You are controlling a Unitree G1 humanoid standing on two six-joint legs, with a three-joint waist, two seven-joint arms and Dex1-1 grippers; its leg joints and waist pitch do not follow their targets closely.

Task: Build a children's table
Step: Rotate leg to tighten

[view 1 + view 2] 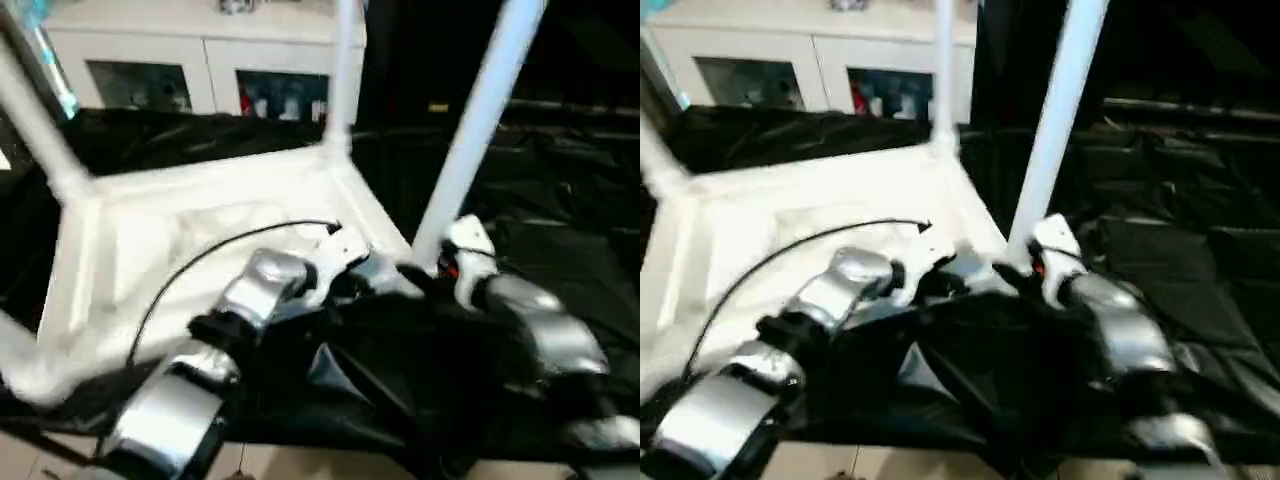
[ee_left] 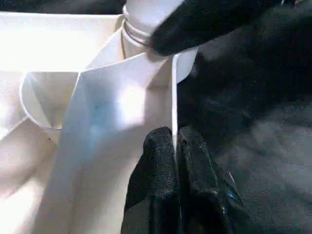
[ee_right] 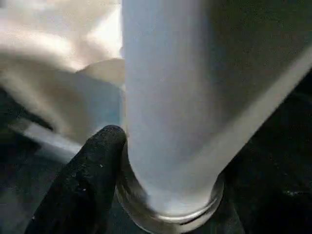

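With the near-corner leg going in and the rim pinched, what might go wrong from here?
1. The leg in the right gripper leans at its socket; pushed in aslant, it may bind or pop out.
2. The left gripper pinches just the thin rim of the tabletop; that hold may slip and let the top shift on the black sheeting.

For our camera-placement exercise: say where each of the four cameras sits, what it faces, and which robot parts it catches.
Left eye: head, looking down at upturned tabletop; silver forearms show.
Right eye: beside it, same scene.
Left wrist: on left arm, facing tabletop rim pinched by left gripper.
Right wrist: on right arm, facing the leg; one black finger touches it.
Both wrists share that leg's base.
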